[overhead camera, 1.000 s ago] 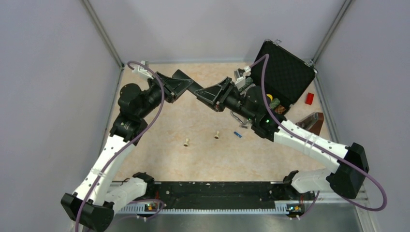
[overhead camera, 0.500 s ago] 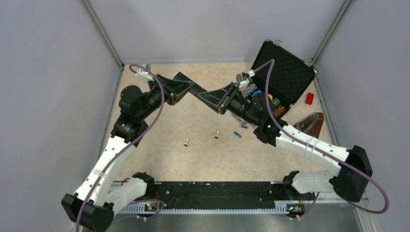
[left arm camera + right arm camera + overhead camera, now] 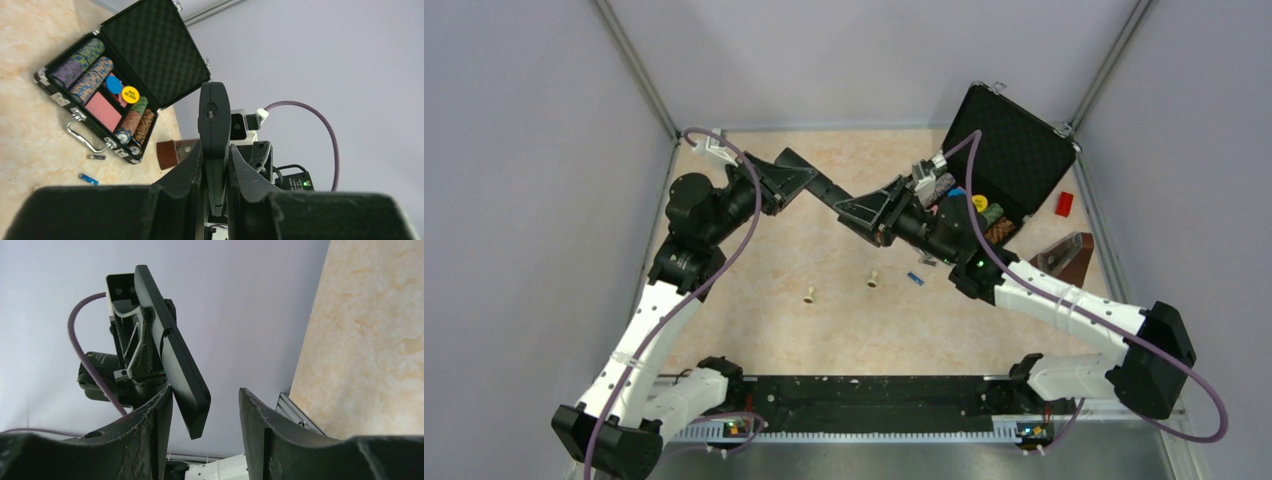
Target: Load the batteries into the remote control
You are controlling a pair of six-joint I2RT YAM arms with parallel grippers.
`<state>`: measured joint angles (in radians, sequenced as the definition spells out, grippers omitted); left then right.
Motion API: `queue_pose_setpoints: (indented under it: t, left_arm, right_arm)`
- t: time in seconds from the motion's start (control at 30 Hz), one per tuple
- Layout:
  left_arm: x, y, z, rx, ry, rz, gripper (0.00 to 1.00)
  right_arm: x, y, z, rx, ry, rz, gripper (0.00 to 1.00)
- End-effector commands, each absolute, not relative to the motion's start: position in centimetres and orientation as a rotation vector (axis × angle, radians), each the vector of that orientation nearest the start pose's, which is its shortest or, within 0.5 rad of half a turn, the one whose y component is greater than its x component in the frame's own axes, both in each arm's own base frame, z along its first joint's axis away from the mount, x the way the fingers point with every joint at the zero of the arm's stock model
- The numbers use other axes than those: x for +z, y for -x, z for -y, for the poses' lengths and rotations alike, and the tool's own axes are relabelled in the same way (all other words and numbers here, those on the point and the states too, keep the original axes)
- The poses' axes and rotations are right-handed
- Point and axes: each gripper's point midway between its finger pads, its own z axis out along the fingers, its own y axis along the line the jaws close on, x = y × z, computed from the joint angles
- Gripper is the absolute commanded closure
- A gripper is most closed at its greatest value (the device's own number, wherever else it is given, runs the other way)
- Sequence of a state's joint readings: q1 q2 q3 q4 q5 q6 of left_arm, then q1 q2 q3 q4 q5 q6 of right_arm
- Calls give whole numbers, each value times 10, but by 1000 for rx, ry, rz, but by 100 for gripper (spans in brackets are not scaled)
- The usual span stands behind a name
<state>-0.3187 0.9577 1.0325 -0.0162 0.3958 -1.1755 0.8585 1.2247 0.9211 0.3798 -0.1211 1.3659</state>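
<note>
The remote control is a slim black bar held in the air above the table's far middle. My left gripper is shut on one end of it; in the left wrist view the remote stands edge-on between the fingers. My right gripper is open around the remote's other end; in the right wrist view that end lies close to the left finger, with a gap to the right finger. One blue battery lies on the table and also shows in the left wrist view.
An open black chip case stands at the back right, a small dark piece in front of it. Two beige pegs stand mid-table. A red block and a brown block lie at the right wall.
Both grippers and the remote have stayed roughly in place. The right gripper has opened slightly around the remote's end.
</note>
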Motion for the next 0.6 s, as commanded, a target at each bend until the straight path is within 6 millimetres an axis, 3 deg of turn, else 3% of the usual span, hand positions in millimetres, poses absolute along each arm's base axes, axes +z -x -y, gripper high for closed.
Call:
queue_pose_setpoints:
  t: [0.0,0.17,0.4,0.57]
  left_arm:
    - [436,-279,194,-1390,266,-1575,100]
    - [413,-282,195,-1333,253,-1648,100]
    - [396,-286,189,-1196,175,-1697,100]
    - [383,-290,186,-1116,120,-1714,100]
  right_arm:
    - [325,-242,-361,1700,-414,-1895,50]
    - [321,-247,-364,1679,-408,-1903,52]
    - [312,-251,-365,1633,-415,-1937,63]
    - [297,-255,-367,1555,-411,-2018,78]
